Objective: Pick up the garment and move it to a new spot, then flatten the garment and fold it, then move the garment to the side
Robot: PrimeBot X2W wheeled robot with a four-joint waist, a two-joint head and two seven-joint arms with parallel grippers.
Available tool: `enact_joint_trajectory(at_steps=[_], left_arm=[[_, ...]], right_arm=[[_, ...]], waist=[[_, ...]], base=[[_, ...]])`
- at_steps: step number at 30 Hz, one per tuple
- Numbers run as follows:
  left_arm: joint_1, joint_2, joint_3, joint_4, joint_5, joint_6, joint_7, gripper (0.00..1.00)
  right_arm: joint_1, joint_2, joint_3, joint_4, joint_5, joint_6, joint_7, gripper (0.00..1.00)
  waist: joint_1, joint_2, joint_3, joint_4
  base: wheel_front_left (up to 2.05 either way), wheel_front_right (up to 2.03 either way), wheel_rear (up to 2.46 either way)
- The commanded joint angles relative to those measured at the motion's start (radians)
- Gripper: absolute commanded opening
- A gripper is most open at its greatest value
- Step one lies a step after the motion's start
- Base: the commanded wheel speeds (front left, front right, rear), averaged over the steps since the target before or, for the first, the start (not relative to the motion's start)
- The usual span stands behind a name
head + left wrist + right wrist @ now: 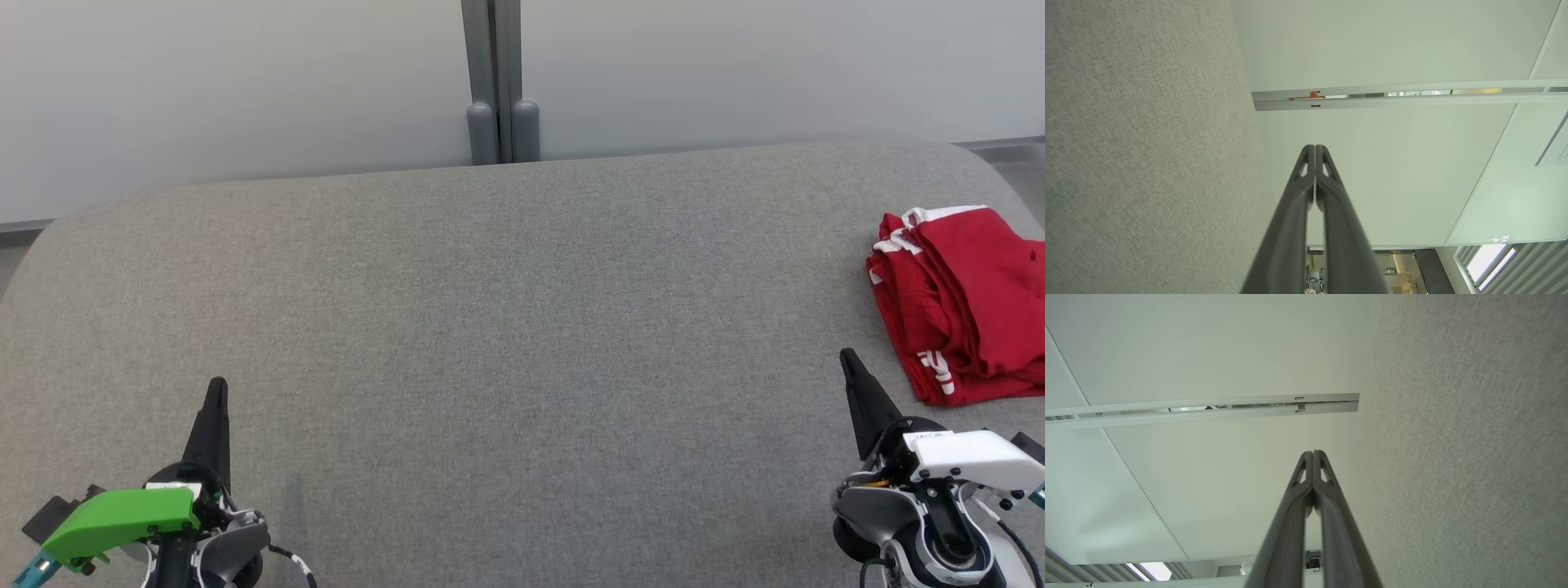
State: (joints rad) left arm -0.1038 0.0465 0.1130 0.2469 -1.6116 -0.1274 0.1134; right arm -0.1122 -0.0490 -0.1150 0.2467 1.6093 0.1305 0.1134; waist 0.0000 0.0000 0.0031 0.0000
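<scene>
**Desk lead:** Where is the garment from where you sit?

**Operator:** I see the red garment (963,302), white trim showing, lying in a folded heap at the right edge of the grey desk (522,327), roughly halfway between the near and far edges. Part of it runs past the right side of my head view.

**Desk lead:** And your left tool?

**Operator:** My left tool (216,385) sits over the near left corner of the desk, pointing toward the far edge. It is closed with nothing in it. On the left wrist view I see its two dark fingers (1290,220) meeting at the tips, with desk cloth along one side.

**Desk lead:** The right one?

**Operator:** My right tool (849,357) is at the near right corner, closed and empty too. Its tip is near the garment's near side but apart from it. My right wrist view shows the fingers (1290,522) pressed tip to tip.

**Desk lead:** What's behind the desk?

**Operator:** A pale wall (245,82), with a grey post (498,82) at the middle of the far edge.
</scene>
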Motion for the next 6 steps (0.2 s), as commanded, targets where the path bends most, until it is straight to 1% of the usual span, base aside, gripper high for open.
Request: enact_joint_trajectory(at_steps=[1, 6], left_arm=[[-0.011, 0.007, 0.003, -0.003, -0.003, -0.006, 0.005, 0.00], [-0.011, 0.007, 0.003, -0.003, -0.003, -0.006, 0.005, 0.00]], right_arm=[[0.008, -0.001, -0.002, -0.005, 0.007, 0.000, 0.003, 0.00], [0.008, -0.001, -0.002, -0.005, 0.007, 0.000, 0.003, 0.00]], waist=[[0.0000, 0.0000, 0.000, 0.000], [0.0000, 0.0000, 0.000, 0.000]], base=[[0.00, 0.00, 0.00], [0.00, 0.00, 0.00]])
